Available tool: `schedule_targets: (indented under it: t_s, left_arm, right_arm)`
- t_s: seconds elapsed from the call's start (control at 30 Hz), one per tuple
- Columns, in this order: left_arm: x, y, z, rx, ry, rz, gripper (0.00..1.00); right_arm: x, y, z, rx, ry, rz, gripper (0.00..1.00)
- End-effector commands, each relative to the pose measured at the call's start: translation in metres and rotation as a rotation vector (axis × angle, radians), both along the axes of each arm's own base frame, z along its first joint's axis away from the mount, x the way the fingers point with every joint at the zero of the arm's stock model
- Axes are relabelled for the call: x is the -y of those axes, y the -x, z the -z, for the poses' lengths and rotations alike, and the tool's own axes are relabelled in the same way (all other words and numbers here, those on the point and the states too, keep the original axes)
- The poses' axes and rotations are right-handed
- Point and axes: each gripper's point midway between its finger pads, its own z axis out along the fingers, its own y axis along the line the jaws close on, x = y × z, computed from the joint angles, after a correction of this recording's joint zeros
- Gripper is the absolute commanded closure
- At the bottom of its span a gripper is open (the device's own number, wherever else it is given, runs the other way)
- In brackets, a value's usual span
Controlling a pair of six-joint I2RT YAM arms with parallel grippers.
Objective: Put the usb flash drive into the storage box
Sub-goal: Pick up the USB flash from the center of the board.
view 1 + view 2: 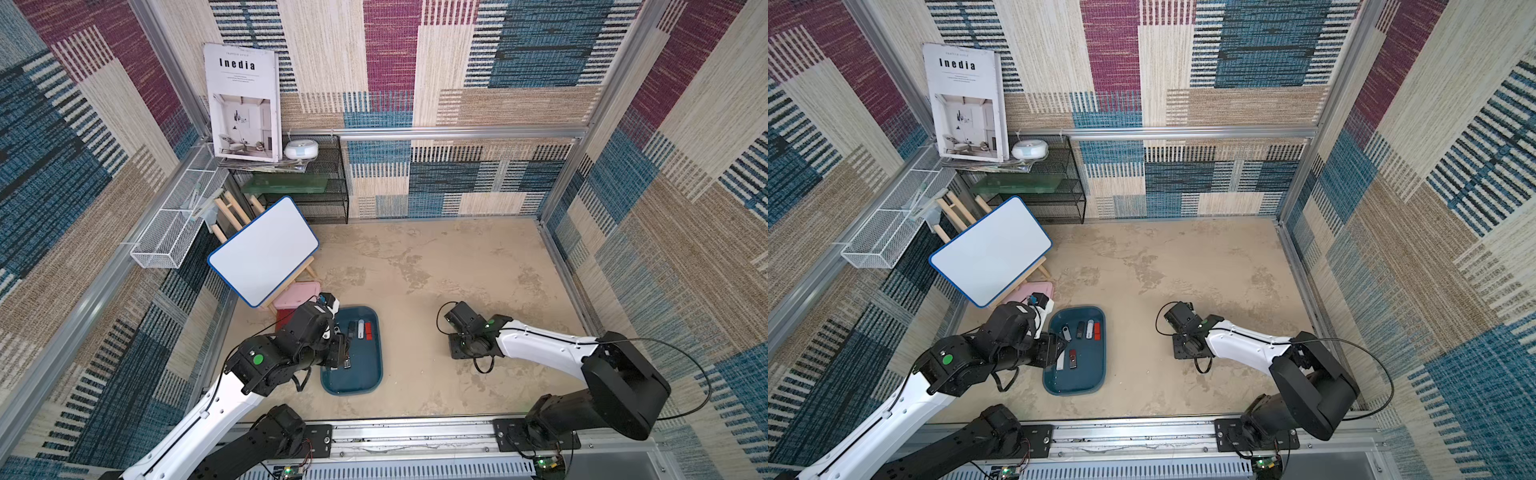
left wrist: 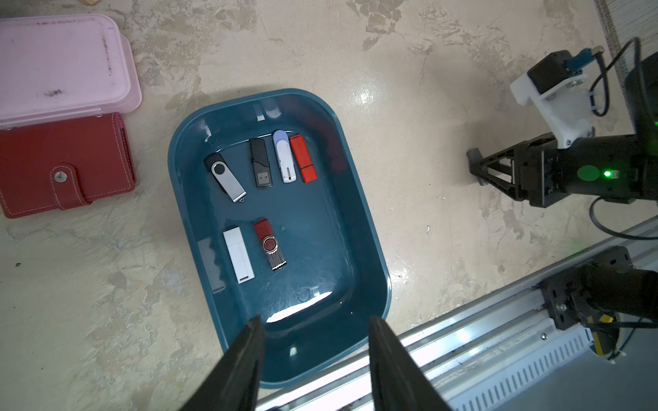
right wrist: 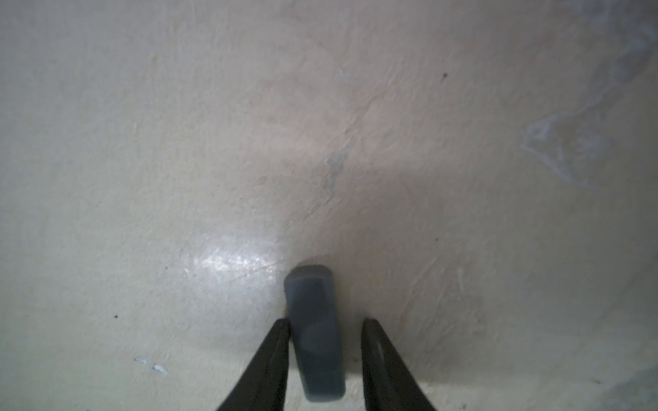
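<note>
Mottled beige tabletop (image 1: 457, 270), with one grey usb flash drive (image 3: 317, 334) left outside the storage box (image 2: 320, 220).

The drive was laid on the tabletop, well apart from the storage box on the right arm's side, and was straddled by the right gripper (image 3: 325, 322): it was touched on one side, a gap was left on the other, so it was not yet clamped. The left gripper (image 2: 316, 318) was held spread and empty over the storage box. A row of four drives (image 2: 285, 156) and two more drives (image 2: 238, 254) were laid inside the box; a pink lidded box (image 2: 60, 64) and a red case (image 2: 53, 167) were set just beside it.
</note>
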Motion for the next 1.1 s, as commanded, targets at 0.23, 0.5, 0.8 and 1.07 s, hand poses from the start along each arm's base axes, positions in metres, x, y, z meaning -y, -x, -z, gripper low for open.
schedule_targets:
  t_s: [0.23, 0.5, 0.8, 1.07]
  left_arm:
    - [0.002, -0.002, -0.001, 0.007, 0.003, -0.001, 0.48]
    - [0.001, -0.002, -0.001, 0.008, 0.003, -0.001, 0.48]
    - [-0.003, -0.003, -0.005, 0.034, 0.001, -0.017, 0.48]
    - [-0.029, -0.006, -0.016, 0.107, -0.036, -0.131, 0.48]
  right_arm:
    - [0.000, 0.017, 0.020, -0.094, 0.071, -0.032, 0.72]
    - [-0.005, 0.012, 0.012, -0.066, 0.067, -0.032, 0.82]
    - [-0.038, 0.006, -0.045, 0.044, -0.099, -0.051, 0.87]
    - [-0.125, 0.024, -0.121, 0.100, -0.426, -0.129, 0.89]
